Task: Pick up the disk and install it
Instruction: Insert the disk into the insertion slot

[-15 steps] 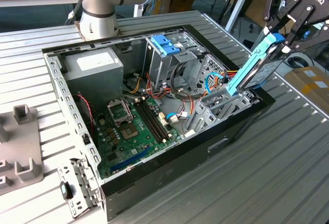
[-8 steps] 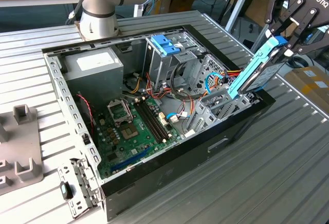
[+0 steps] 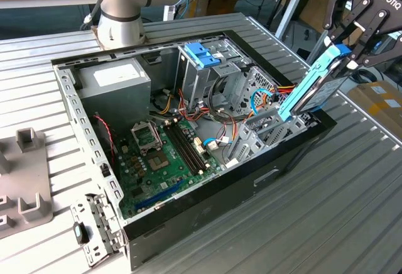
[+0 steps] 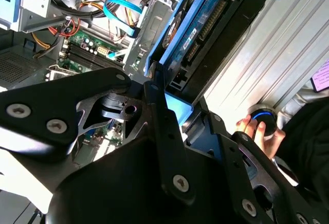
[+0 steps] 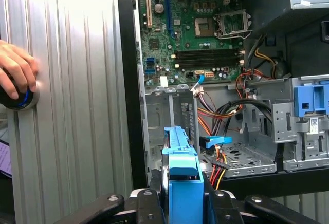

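The disk (image 3: pixel 316 87), a flat drive in a blue plastic frame, hangs tilted over the side of the open computer case (image 3: pixel 264 180) that lies at the exterior view's right. Its lower end reaches down to the empty grey drive bay (image 3: pixel 262 129). My gripper (image 3: pixel 347 57) is shut on the disk's upper end. In the first wrist view the disk's blue frame (image 5: pixel 182 175) sits between my fingers, with the bay (image 5: pixel 169 111) beyond it. In the second wrist view the disk (image 4: pixel 198 29) runs along the case wall.
Inside the case are a green motherboard (image 3: pixel 163 154), a grey power supply box (image 3: pixel 116 79), a blue latch on a metal cage (image 3: pixel 202 54) and loose coloured cables (image 3: pixel 226 123). A person's hand (image 5: pixel 18 75) rests on a round knob on the ribbed table. A grey fixture (image 3: pixel 25 180) lies at the exterior view's left.
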### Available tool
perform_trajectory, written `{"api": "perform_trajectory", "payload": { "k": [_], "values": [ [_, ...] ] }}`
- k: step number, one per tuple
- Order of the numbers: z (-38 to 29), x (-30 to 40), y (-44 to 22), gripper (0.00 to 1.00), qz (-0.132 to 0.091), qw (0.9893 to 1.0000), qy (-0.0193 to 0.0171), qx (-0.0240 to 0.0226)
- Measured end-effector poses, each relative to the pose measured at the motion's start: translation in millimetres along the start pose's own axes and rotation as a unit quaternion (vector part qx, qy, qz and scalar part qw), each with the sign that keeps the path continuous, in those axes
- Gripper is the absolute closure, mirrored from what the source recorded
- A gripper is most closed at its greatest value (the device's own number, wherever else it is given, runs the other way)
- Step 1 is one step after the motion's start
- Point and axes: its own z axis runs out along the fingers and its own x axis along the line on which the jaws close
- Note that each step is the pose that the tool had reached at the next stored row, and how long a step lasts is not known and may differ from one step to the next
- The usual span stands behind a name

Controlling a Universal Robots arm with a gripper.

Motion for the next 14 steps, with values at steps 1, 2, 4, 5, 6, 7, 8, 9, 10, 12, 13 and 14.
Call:
{"api": "perform_trajectory", "payload": {
  "k": [1, 2, 4, 5, 6, 7, 8, 9, 10, 12, 13, 14],
  "values": [
    [0.0, 0.0, 0.0, 0.63, 0.000, 1.0000, 0.0000, 0.0000],
    [0.0, 0.0, 0.1, 0.63, 0.000, 1.0000, 0.0000, 0.0000],
    [0.0, 0.0, 0.8, 0.63, 0.000, 1.0000, 0.0000, 0.0000],
    [0.0, 0.1, 1.6, 0.63, 0.000, 1.0000, 0.0000, 0.0000],
    [-0.1, 0.1, 2.1, 0.63, 0.000, 1.0000, 0.0000, 0.0000],
    [-0.1, 0.1, 2.6, 0.63, 0.000, 1.0000, -0.0001, 0.0000],
    [0.0, 0.2, 3.1, 0.63, 0.000, 1.0000, -0.0003, 0.0000],
    [-0.1, 0.2, 3.4, 0.63, 0.000, 1.0000, -0.0003, 0.0000],
    [-0.1, 0.2, 3.7, 0.63, 0.000, 1.0000, -0.0003, 0.0000],
    [0.0, 0.1, 4.0, 0.63, -0.002, 1.0000, -0.0004, -0.0002],
    [0.0, 0.2, 4.2, 0.63, -0.004, 1.0000, -0.0003, -0.0003],
    [0.0, 0.2, 4.2, 0.63, -0.005, 1.0000, -0.0003, -0.0004]
  ]
}}
